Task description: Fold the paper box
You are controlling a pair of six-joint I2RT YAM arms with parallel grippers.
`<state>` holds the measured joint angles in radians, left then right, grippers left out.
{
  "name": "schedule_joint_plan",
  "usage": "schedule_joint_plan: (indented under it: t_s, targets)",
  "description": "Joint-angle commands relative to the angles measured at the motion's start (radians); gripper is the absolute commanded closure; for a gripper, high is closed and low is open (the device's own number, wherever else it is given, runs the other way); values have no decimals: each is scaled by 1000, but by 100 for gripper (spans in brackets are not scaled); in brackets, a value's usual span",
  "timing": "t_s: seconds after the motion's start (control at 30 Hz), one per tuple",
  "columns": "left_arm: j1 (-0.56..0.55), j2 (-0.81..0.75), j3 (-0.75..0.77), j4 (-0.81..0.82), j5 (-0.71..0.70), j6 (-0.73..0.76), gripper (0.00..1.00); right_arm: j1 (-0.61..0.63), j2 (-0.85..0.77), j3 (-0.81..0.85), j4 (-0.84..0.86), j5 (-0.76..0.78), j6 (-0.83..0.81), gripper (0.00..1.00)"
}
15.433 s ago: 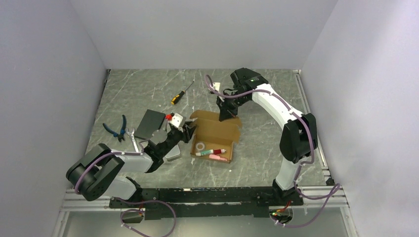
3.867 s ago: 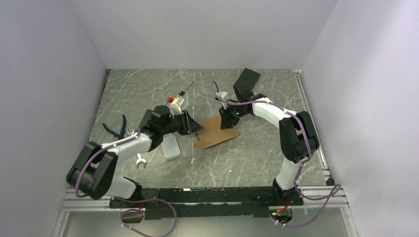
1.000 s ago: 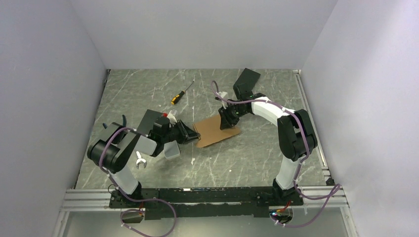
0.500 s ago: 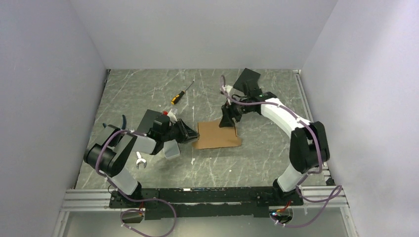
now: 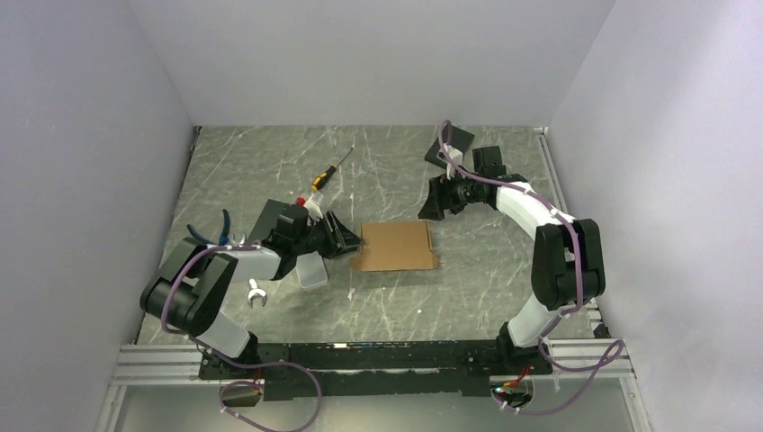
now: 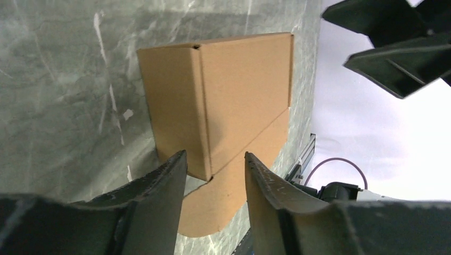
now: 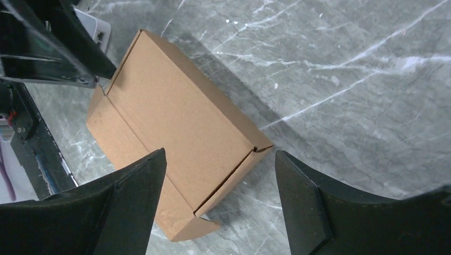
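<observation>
The paper box [image 5: 396, 245] lies shut and flat on the table's middle, a tan carton with a rounded tab sticking out at its near left corner. My left gripper [image 5: 351, 241] sits low at the box's left end, open. In the left wrist view the box [image 6: 223, 101] stands just beyond the left gripper [image 6: 215, 155], its corner in line with the gap, and neither finger touches it. My right gripper [image 5: 431, 208] hangs off the box's back right corner, open wide and empty. In the right wrist view the box [image 7: 181, 133] lies below the right gripper [image 7: 219, 153].
A clear plastic tub [image 5: 310, 268] and a black slab [image 5: 270, 218] lie beside the left arm, with blue pliers [image 5: 220, 232] and a wrench [image 5: 255, 293] further left. A yellow-handled screwdriver [image 5: 329, 169] lies at the back. Another black slab [image 5: 454, 139] sits behind the right gripper.
The right gripper has let go of the box, opened and pulled back to the back right. The box now lies flat and square. The left gripper has opened somewhat.
</observation>
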<state>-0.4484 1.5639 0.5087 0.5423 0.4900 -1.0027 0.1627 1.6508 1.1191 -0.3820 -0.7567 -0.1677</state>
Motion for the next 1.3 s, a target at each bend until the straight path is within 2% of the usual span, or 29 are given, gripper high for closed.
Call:
schedule_joint_plan:
  t_s: [0.0,0.1,0.2,0.23,0.27,0.47,0.73,0.83,0.97,1.13,1.2,1.27]
  targets:
    - [-3,-94,14,-31,-23,51,49,-13,41,-4,46,-12,58,20]
    - [-2,-108,21,-54,-33,72,45,-27,71,-7,41,-37,80,16]
    - [-2,-86,34,-59,-34,93,42,-48,84,-34,68,-54,116,8]
    - [-1,-72,40,-53,-31,97,42,-56,87,-43,77,-56,126,2]
    - [0,-55,44,-43,-25,100,42,-63,94,-53,89,-60,135,1]
    - [3,43,42,79,18,82,42,-80,169,-78,117,-145,166,1]
    - [4,20,10,126,22,90,41,-81,227,-88,135,-261,184,3]
    - [4,-52,-28,130,-14,111,40,-81,227,-85,127,-274,177,2]
    - [4,-196,-71,60,-88,175,39,-92,221,-84,113,-285,136,1]
    - [4,-456,-151,-49,-239,232,22,-117,186,-89,104,-287,108,0]
    - [4,-567,-199,-69,-313,228,2,-129,169,-104,113,-297,96,0]
    - [4,-690,-248,-110,-401,183,1,-136,153,-128,137,-315,92,0]
